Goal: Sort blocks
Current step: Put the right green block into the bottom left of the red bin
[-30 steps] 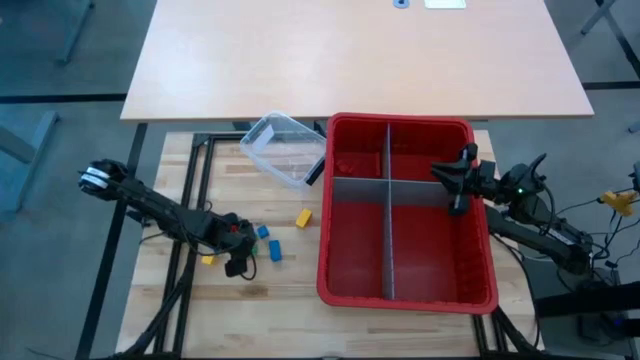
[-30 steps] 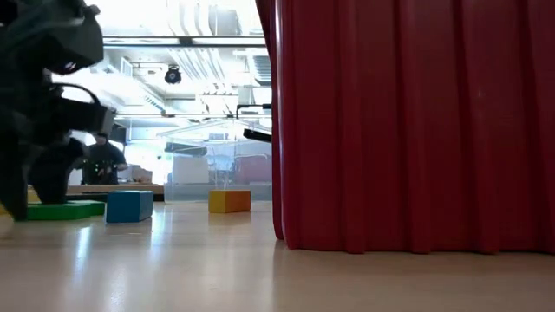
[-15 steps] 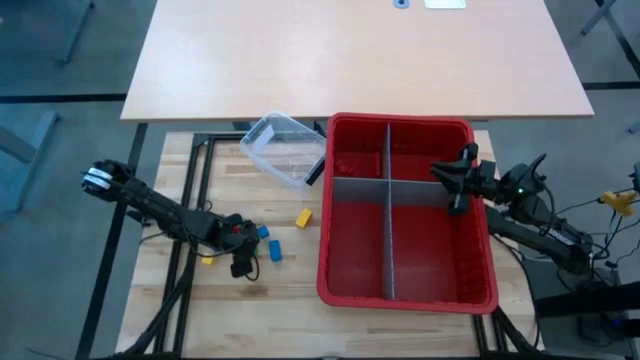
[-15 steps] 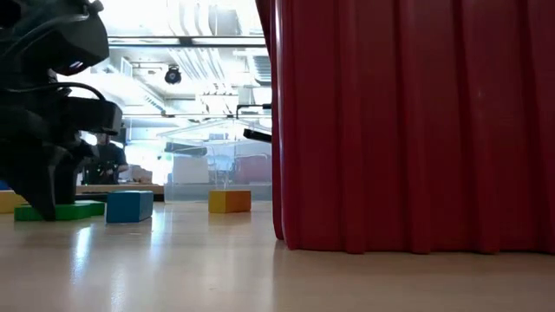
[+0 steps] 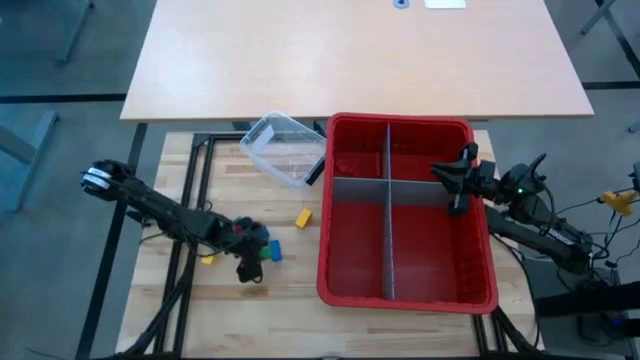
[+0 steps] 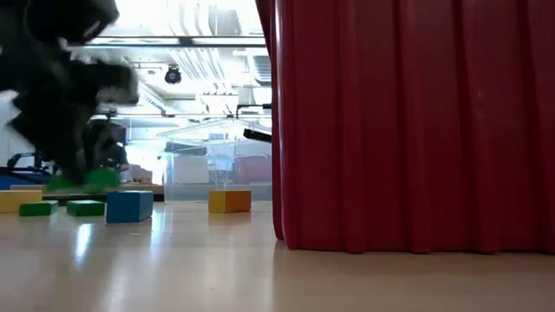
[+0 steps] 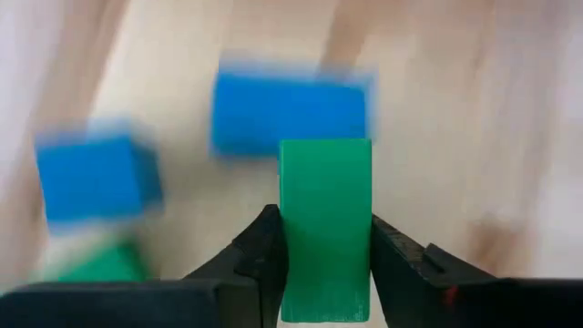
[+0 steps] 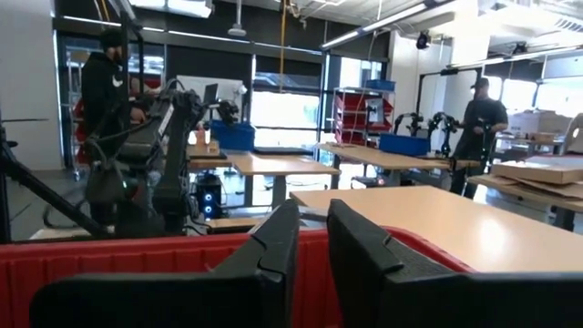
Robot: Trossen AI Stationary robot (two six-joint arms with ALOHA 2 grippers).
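Left gripper (image 7: 325, 273) fingers clamped on green block (image 7: 325, 228) above open surface (image 5: 290, 290); right gripper (image 8: 311, 255) fingers narrow, empty, over red bin (image 5: 404, 125).

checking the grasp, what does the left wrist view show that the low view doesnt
Only the left wrist view shows the left gripper shut on the green block, one finger on each side, with two blue blocks on the wood beyond.

Only the low view shows that block lifted clear of the table, plus the yellow block, the clear tub and the red bin.

Both show the held green block and a blue block.
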